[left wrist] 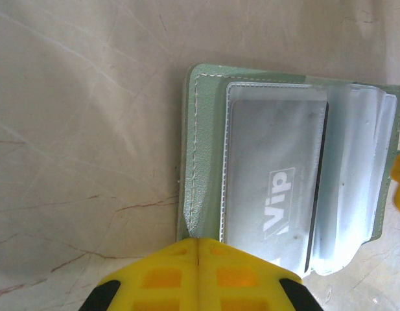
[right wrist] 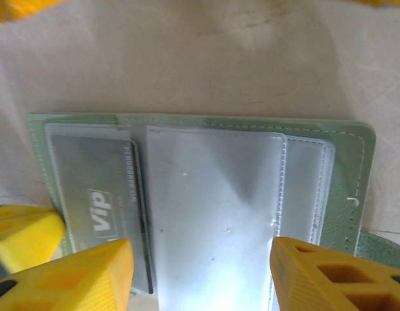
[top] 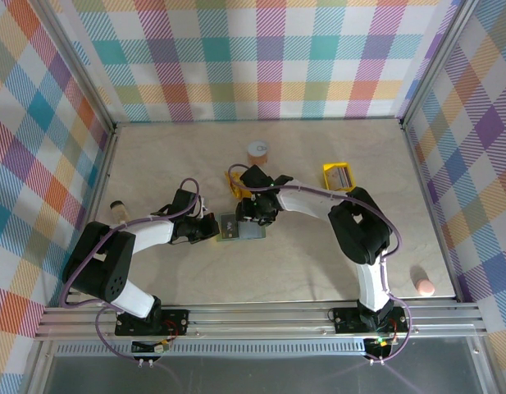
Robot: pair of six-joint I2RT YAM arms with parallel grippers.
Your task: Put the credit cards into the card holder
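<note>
Beneath right gripper [right wrist: 200, 275]: card holder [right wrist: 212, 188].

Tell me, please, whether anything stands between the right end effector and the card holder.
Nothing visible does: the right end effector hangs open directly over the opened card holder, where one grey card already sits in a sleeve.

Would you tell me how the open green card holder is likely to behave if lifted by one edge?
Probably floppy: the card holder is a thin stitched cover lying open, so it would likely sag or fold. Its clear sleeves fan loosely and look glossy, so they may slip when pinched. The Vip card should stiffen only its own pocket.
</note>
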